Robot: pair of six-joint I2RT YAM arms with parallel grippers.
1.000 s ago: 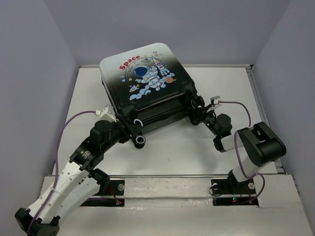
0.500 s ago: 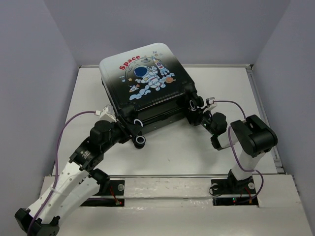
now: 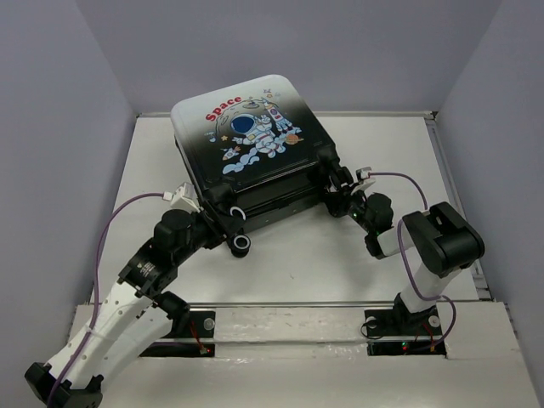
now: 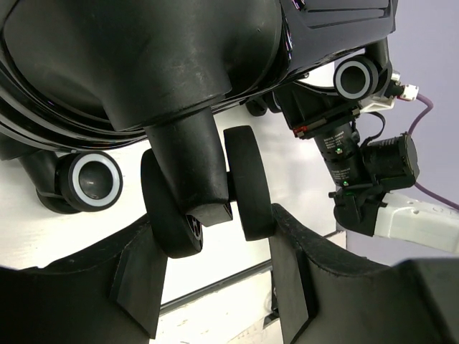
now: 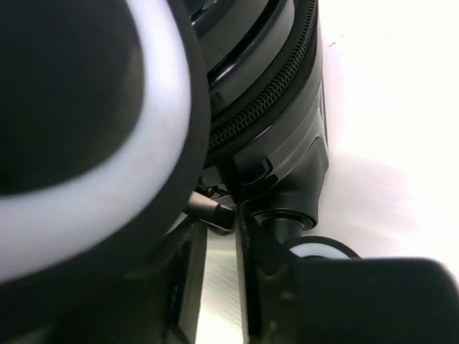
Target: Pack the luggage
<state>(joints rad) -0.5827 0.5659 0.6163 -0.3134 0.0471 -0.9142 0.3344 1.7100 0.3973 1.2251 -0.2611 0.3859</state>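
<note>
The luggage (image 3: 246, 136) lies shut on the table, astronaut and red "Space" print facing up; it also shows in the left wrist view (image 4: 143, 57). My left gripper (image 3: 223, 219) is at its near left corner, and its fingers (image 4: 211, 233) are closed on both sides of a black double caster wheel (image 4: 244, 183). My right gripper (image 3: 340, 191) is at the near right corner. In the right wrist view it (image 5: 215, 222) is closing on a thin metal zipper pull (image 5: 219, 279), just below the zipper track (image 5: 265, 100). A caster wheel (image 5: 72, 129) fills the left of that view.
Another caster wheel (image 3: 243, 245) sticks out toward the near edge. The white table (image 3: 306, 263) has a raised rim at the right (image 3: 442, 161) and a rail along the front (image 3: 280, 303). Grey walls close in the back and sides.
My right arm has folded in toward the suitcase's near right corner, its elbow moving left. The left arm and the suitcase have stayed still.
</note>
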